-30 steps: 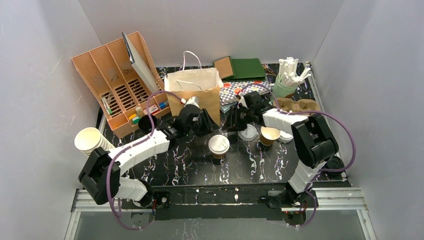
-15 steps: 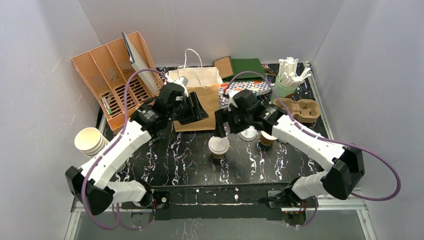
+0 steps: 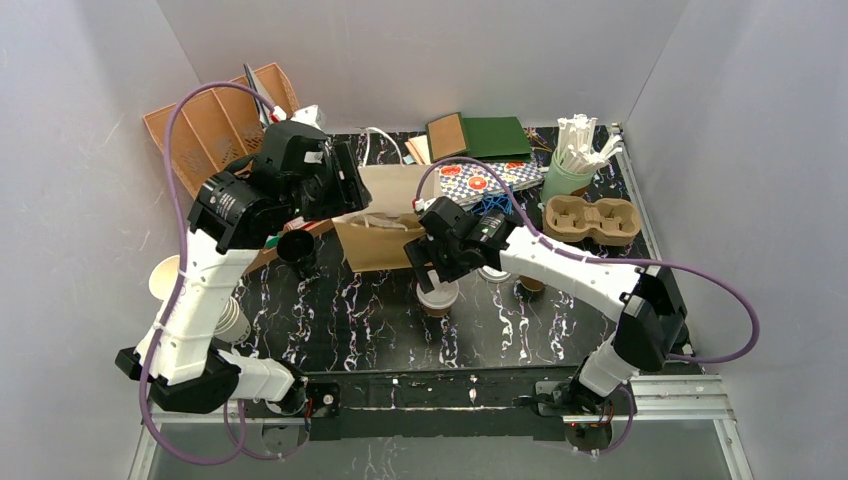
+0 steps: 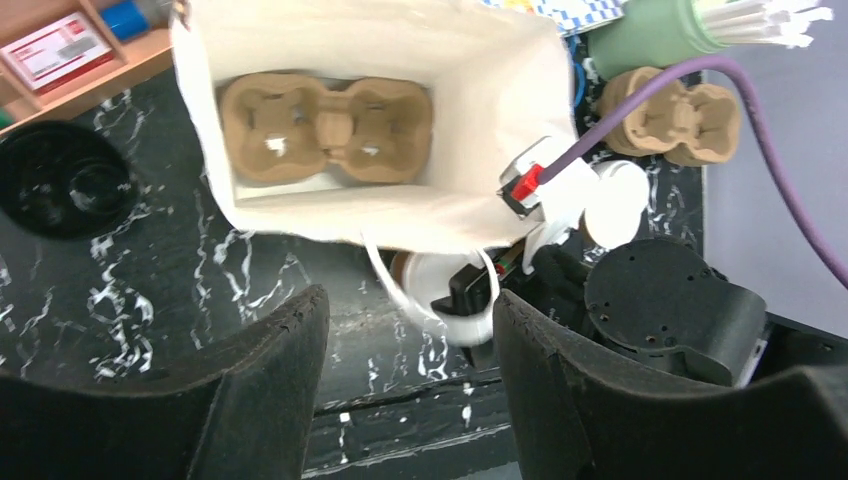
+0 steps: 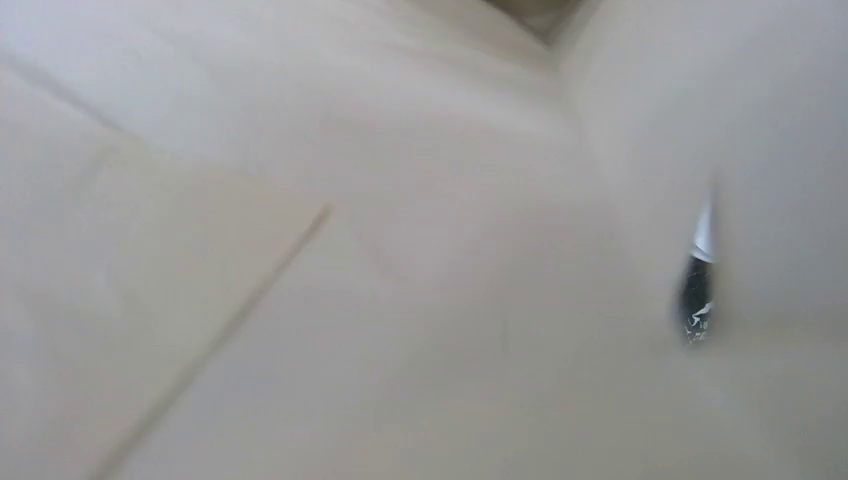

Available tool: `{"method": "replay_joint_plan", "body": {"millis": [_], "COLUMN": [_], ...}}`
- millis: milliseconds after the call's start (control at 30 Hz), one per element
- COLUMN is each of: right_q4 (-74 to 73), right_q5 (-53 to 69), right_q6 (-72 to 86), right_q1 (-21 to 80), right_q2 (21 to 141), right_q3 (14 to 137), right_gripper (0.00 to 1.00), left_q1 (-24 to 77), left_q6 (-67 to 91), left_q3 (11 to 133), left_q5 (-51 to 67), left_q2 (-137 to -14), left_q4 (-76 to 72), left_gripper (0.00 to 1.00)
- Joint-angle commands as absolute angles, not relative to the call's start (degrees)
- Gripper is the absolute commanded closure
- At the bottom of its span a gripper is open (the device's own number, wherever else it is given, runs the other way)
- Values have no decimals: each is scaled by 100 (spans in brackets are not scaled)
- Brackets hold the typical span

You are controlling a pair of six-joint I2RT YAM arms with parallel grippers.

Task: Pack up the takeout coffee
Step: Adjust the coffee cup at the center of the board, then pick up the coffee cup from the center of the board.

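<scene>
Fingers [image 4: 250,400] of the left gripper [image 4: 408,320] stand apart with nothing between them. This gripper hangs high over the open mouth of the paper bag [image 3: 385,235] and looks down into it at a slant. On the bag's floor lies a moulded cardboard cup carrier [image 4: 325,125], both of its wells bare.

The right gripper [image 3: 425,260] sits low at the bag's front wall, directly over a lidded takeout coffee [image 3: 437,294]. That cup stands upright on the black marbled table [image 3: 350,320], just in front of the bag and outside it. The right jaws are wide apart, though the right wrist view is filled with blurred tan paper.

A second brown paper cup [image 3: 532,284] peeks out from under the right forearm, to the right of the lidded one. A black cup [image 3: 297,248] stands at the bag's left, near the orange desk organiser [image 3: 200,130]. Another cup carrier [image 3: 590,218] lies to the right, next to a green cup of white straws [image 3: 568,170]. A stack of cream cups [image 3: 170,280] lies behind the left arm.
</scene>
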State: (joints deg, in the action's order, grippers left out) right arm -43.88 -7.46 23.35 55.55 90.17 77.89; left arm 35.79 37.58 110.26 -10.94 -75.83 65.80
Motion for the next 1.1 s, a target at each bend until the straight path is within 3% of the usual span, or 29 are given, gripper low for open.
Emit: {"method": "replay_joint_plan", "body": {"millis": [0,300,733,1067], "right_q4": [-4503,-4480,-4545,-4576], "right_q5": [-820,-861,-1165,-1359], "right_q6": [2353,2464,2593,2336], "right_q1": [5658,5834,5910,5916], "right_q2": [9148,9458,9585,9343], "right_q3": [8008,7977,7758,8392], "right_gripper": [2,2,2,2], "left_q1": [3560,3559,3526,3443], "left_q6": [3646,3601,3821,3726], "left_q3": [11242,11580,10933,10727], "left_q5": [-1661,-2223,-2294,-2194], "left_q2": [-7633,-7545,-7333,-7351], "left_q4": [7363,7560,7478,7392], "left_gripper": [40,35,34,35]}}
